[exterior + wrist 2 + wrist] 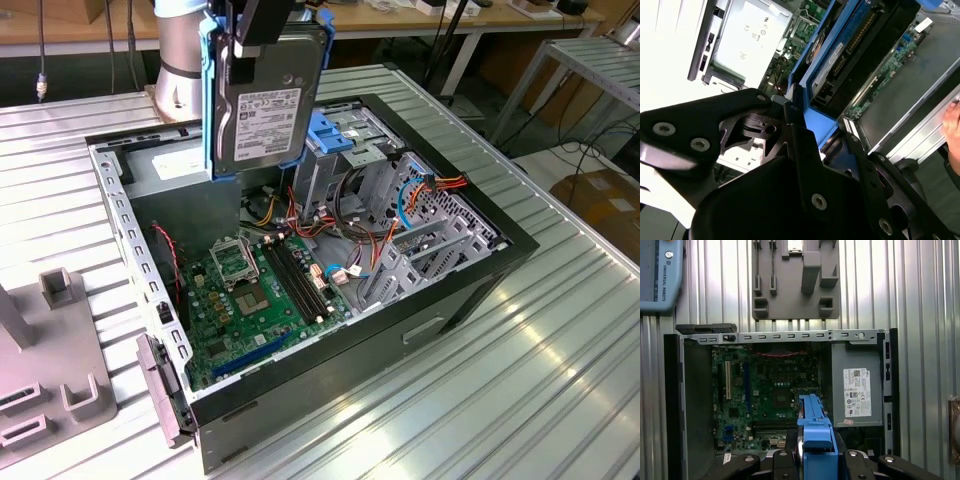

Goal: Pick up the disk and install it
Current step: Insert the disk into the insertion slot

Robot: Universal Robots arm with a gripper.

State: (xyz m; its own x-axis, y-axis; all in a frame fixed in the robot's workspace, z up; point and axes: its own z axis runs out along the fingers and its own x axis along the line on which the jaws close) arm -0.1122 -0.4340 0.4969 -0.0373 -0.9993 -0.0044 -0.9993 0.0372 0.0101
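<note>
The disk (265, 110) hangs upright above the back of the open computer case (470, 290), its white label facing the exterior view. Blue carrier rails frame it. My gripper (262, 35) is shut on its top edge. In the first wrist view the disk (814, 432) appears edge-on as a blue strip between the black fingers (780, 462), over the motherboard (770, 390). The second wrist view shows the gripper (810, 125) clamped on the blue rail, with the disk (840, 55) reaching away from it.
Inside the case are a drive cage with a blue latch (330, 135), loose cables (350, 255) and a grey power supply box (855, 390). A grey fixture (50, 350) stands at the exterior view's left. A hand (952, 125) rests near the case. A pendant (657, 275) lies on the table.
</note>
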